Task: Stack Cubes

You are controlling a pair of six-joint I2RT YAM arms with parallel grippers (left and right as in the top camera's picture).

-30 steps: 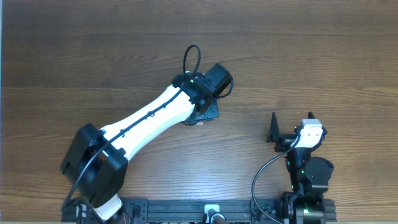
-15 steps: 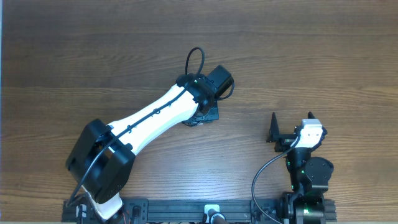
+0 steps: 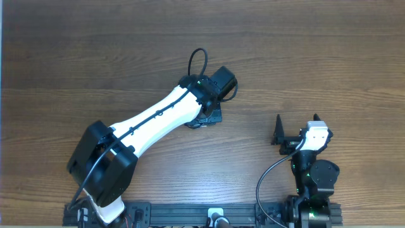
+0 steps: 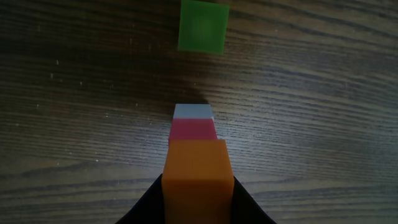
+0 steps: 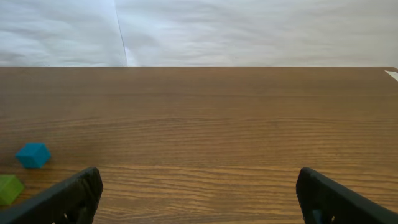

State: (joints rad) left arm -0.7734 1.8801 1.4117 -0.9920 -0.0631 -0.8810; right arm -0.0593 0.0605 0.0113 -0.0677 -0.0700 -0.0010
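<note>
My left gripper [image 4: 198, 194] is shut on an orange cube [image 4: 196, 174], its dark fingers pressed against both sides. Just beneath the orange cube I see a red cube [image 4: 193, 130] stacked on a white cube [image 4: 193, 111]; whether the orange cube touches them I cannot tell. A green cube [image 4: 203, 25] lies apart on the wood. In the top view the left gripper [image 3: 206, 116] is at the table's middle and hides the cubes. My right gripper [image 3: 278, 132] rests near its base, open and holding nothing [image 5: 199, 183].
A blue cube [image 5: 32, 155] and the green cube [image 5: 9, 188] lie on the wooden table [image 3: 316, 50], seen from the right wrist. A pale wall rises behind the table's far edge.
The left arm's lower part swung a little to the right a second ago while its gripper stayed over the same spot. The right arm has not moved.
</note>
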